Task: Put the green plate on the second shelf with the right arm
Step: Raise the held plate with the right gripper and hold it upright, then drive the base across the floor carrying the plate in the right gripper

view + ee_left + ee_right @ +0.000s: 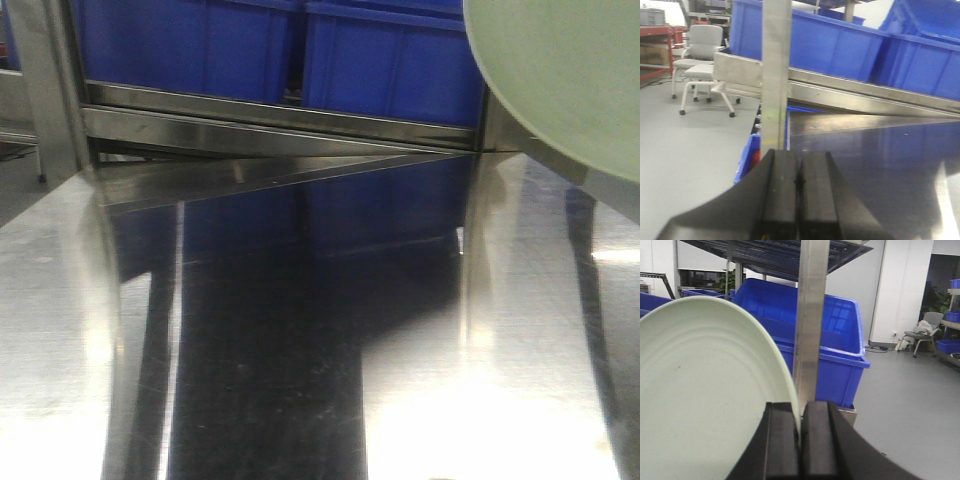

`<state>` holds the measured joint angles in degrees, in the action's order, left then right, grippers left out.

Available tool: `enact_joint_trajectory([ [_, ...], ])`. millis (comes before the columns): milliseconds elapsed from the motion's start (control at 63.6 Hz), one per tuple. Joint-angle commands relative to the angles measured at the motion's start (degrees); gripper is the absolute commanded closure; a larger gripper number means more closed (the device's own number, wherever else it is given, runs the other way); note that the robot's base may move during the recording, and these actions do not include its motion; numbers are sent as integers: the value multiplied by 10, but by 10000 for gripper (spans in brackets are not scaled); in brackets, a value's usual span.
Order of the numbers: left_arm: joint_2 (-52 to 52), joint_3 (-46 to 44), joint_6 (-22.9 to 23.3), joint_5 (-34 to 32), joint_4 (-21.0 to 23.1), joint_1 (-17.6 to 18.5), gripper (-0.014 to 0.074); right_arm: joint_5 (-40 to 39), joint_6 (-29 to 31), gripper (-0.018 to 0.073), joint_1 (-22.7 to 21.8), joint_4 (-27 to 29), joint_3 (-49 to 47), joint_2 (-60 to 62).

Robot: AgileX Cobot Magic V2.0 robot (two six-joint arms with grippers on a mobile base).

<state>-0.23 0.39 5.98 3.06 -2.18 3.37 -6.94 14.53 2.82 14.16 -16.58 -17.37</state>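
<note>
Right end effector point(800, 440): you have it clamped on the green plate point(705, 390), with the rim nipped between the two black fingers point(782, 440).
Plate against the grip: it stands on edge. Its pale face fans up and out to the left of the end effector, and only a short stretch of rim sits between the pads.
Plate from the front: look at the top right corner. The green plate point(570, 70) hangs over the right side of the steel shelf point(300, 350) and the frame cuts part of it off. You cannot tell from here whether it touches the shelf.
Left end effector point(799, 185): the fingers point(780, 190) are pressed flat together with nothing between them, and it is low beside the shelf's left edge.
Steel upright point(811, 315): it rises straight behind your right grip, just past the plate's rim. Another upright point(776, 70) stands right ahead of the left fingers.
Blue bins point(390, 60): they are lined up on the level behind and above the shelf. One blue bin point(835, 340) sits behind the upright in the right wrist view.
Chair point(702, 45): it is on the floor, well off to the left.
</note>
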Motion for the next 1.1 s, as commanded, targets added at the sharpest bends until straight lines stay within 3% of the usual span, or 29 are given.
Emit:
enact_joint_trajectory([
  [0,-10,23,2,-46,2,0,465,-71,-3,529,-2,5,-18,-3],
  [1084,-10,23,2,-46,2,0,465,-71,-3,529,-2,5,-18,-3],
])
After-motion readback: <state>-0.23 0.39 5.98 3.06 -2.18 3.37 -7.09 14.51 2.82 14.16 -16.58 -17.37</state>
